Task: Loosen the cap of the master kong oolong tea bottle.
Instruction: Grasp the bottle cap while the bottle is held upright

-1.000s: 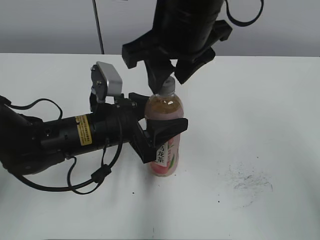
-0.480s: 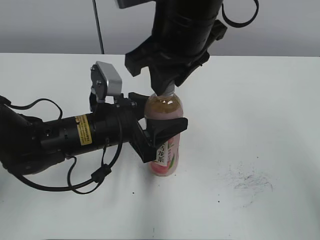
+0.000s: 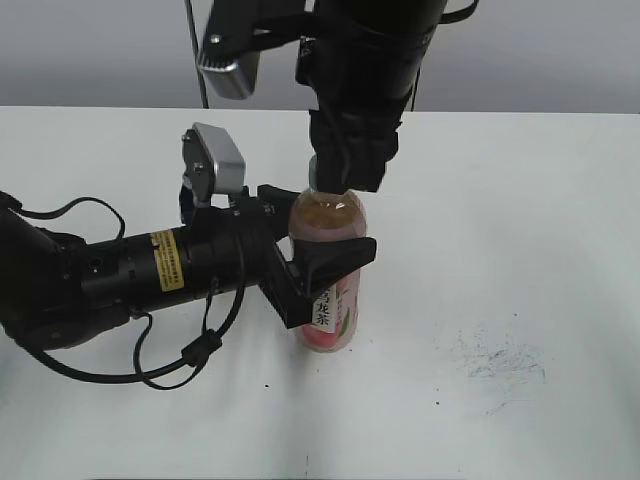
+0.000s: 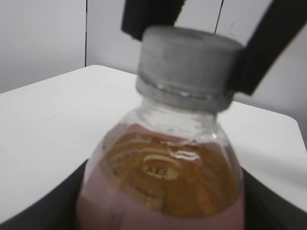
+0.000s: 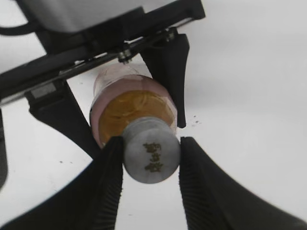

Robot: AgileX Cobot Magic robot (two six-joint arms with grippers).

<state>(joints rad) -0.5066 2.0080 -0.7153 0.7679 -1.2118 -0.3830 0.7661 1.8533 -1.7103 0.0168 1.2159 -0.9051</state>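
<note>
The master kong oolong tea bottle (image 3: 327, 218) stands upright on the white table (image 3: 540, 200). My left gripper (image 3: 325, 240) comes in from the left and is shut on the bottle's body above the pink-and-white label (image 3: 335, 305). My right gripper (image 3: 342, 178) hangs straight down over the bottle and is shut on the cap, which it mostly hides in the exterior view. In the right wrist view the grey ribbed cap (image 5: 151, 149) sits between the two black fingers (image 5: 108, 184). In the left wrist view the cap (image 4: 187, 67) tops the amber tea (image 4: 163, 177), and the bottle fills my left gripper (image 4: 160, 211).
Dark scuff marks (image 3: 500, 365) mark the table at the front right. The left arm (image 3: 120, 270) with its cables lies across the left part of the table. A grey wall (image 3: 100, 50) stands behind the table's far edge.
My right gripper has turned about the bottle's axis on the cap, from broadside to edge-on in the exterior view. The left gripper and the bottle have not moved.
</note>
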